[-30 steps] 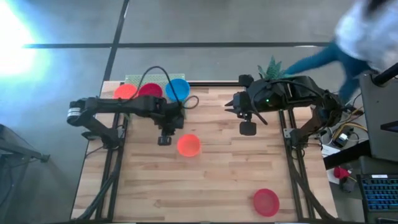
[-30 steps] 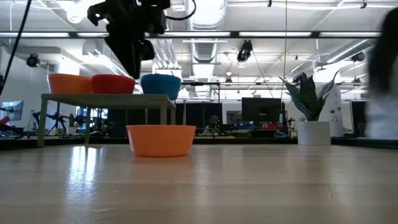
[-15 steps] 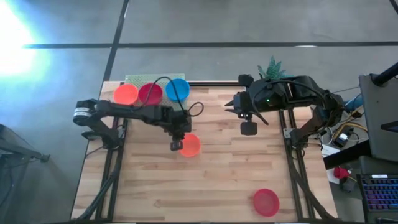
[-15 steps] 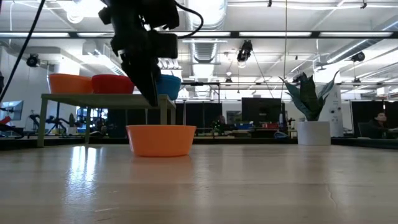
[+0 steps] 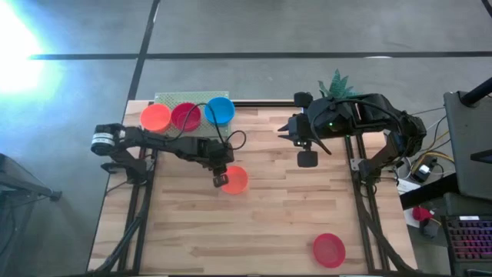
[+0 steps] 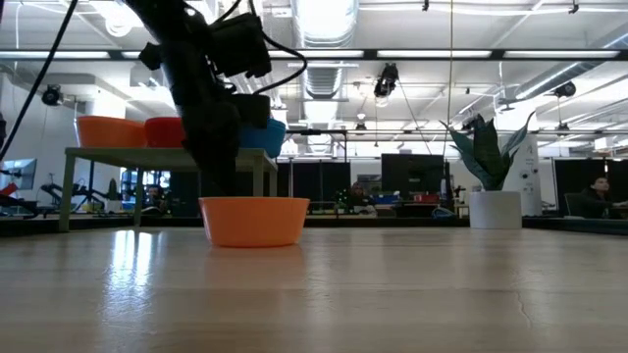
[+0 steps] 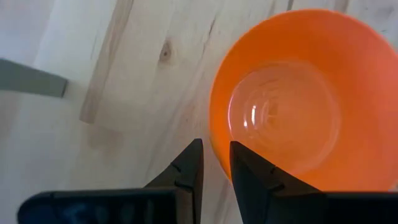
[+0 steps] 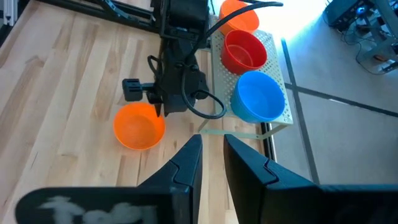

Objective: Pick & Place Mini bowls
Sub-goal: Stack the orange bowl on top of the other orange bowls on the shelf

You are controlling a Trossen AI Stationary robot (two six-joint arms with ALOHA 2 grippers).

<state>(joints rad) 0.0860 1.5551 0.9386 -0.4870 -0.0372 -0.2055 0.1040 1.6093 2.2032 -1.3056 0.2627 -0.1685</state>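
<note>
You are looking at the worktop carrying a raised perforated shelf behind the left gripper, with orange, red and blue mini bowls sitting on it. The left gripper is reaching down at the rim of the loose orange bowl, its fingers nearly closed, one just touching the rim, gripping nothing. The right gripper is hovering well apart, fingers almost together, empty. A lone red bowl is lying far off at the worktop's near edge.
</note>
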